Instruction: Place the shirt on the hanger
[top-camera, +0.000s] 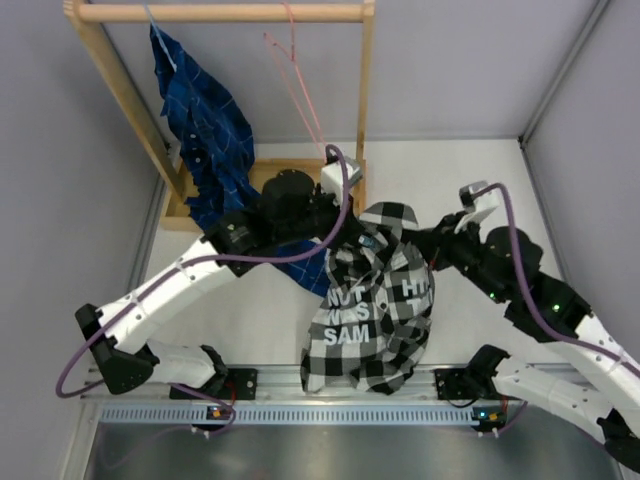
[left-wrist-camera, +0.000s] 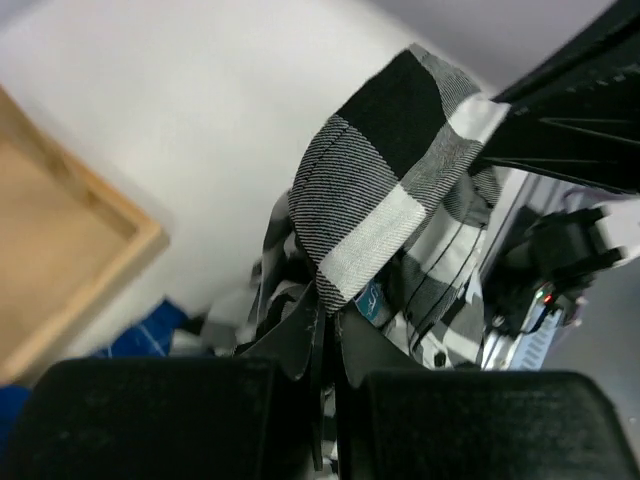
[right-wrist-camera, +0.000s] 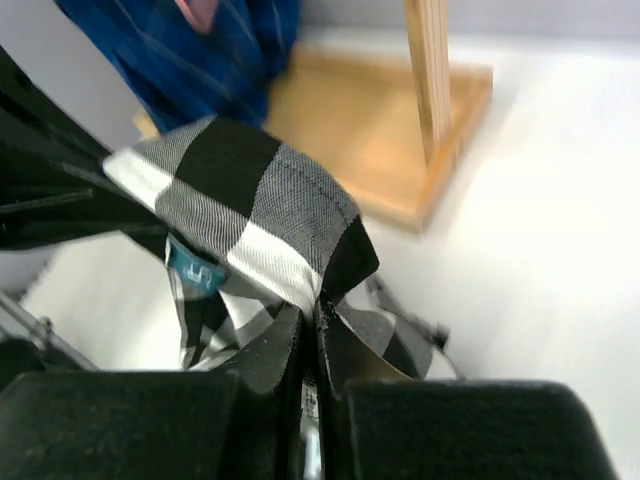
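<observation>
Jaws of the left gripper (left-wrist-camera: 326, 318) and right gripper (right-wrist-camera: 312, 325) pinch the shirt (top-camera: 375, 310) raised between them, apparently presenting its collar to the hanger (top-camera: 300, 90) beyond.

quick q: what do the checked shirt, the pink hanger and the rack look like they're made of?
The shirt looks like woven cloth, likely cotton or a blend. It is matte, a diagonal weave shows in the wrist views, and it drapes limply. The hanger looks like thin wire, probably pink-coated metal, but it is too slim to be sure. The rack is pale wood, matte and seemingly unvarnished.
</observation>
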